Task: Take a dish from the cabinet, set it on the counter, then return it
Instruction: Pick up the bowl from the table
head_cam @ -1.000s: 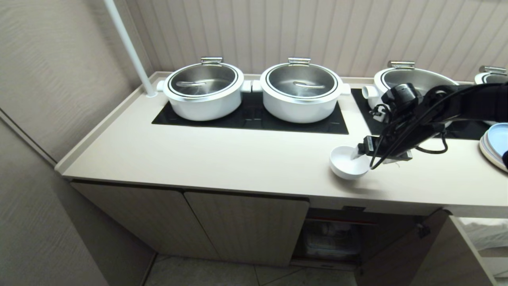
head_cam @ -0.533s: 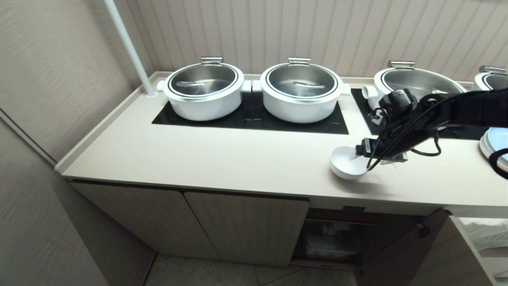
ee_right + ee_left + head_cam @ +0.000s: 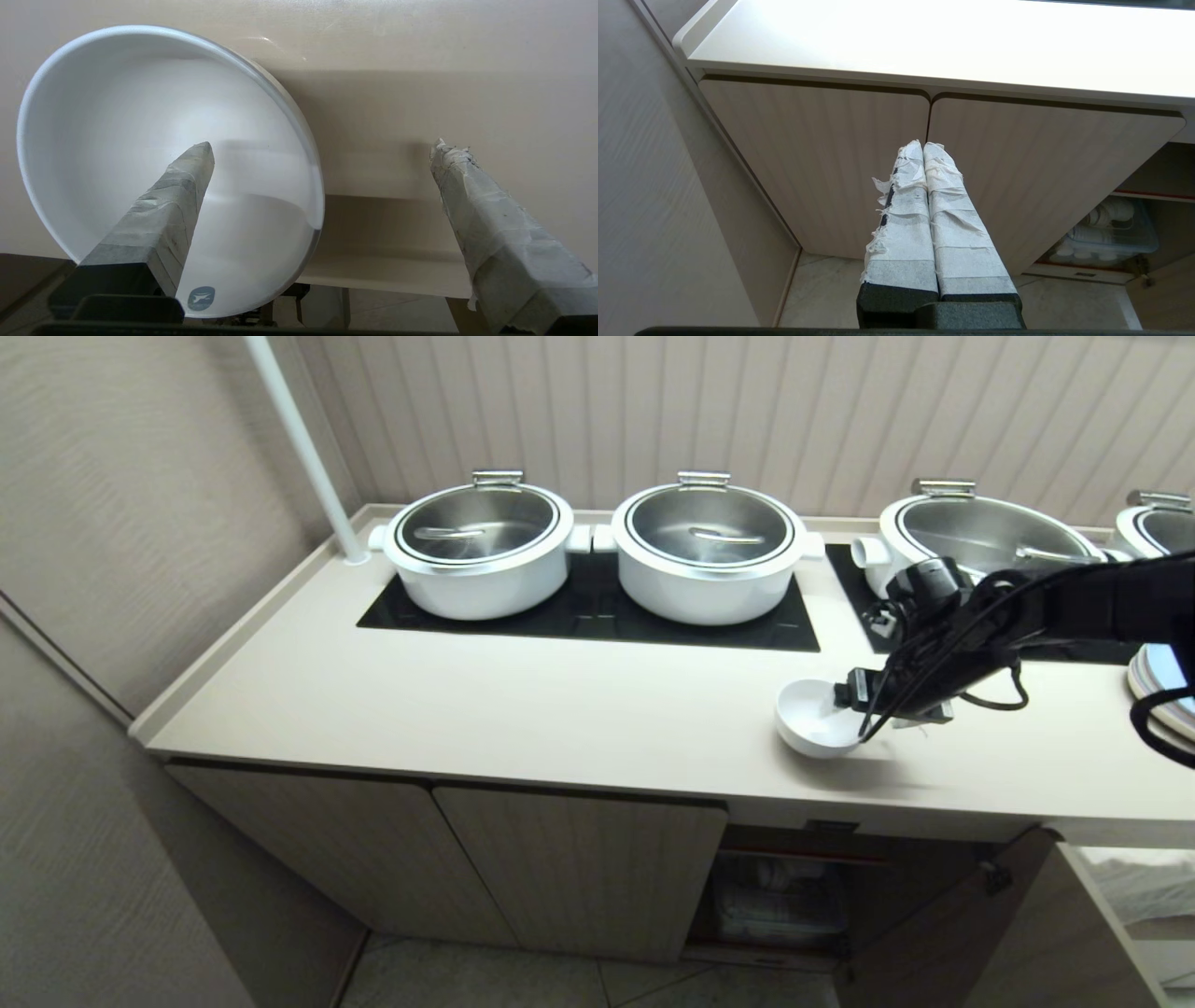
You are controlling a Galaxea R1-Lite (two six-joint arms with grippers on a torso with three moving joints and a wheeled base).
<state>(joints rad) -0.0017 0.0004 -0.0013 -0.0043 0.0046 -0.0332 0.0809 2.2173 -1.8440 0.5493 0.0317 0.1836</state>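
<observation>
The dish (image 3: pixel 117 140), glossy, rigid, breakable ceramic resting on the counter (image 3: pixel 420 70), is best pinched across its rim wall, which the spread right tool (image 3: pixel 322 154) now straddles.

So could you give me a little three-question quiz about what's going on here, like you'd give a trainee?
1. True or false: the right gripper is clamped shut on the bowl.
2. Where does the bowl sit? A) inside the cabinet B) on the counter C) on a black glass panel
3. Fill in: the left gripper's fingers are pressed ____.

Key:
1. False. Its fingers stand wide apart, one over the bowl's inside, one outside the rim.
2. B, on the counter, near its front edge above the open cabinet.
3. Together; it hangs in front of the closed doors.
</observation>
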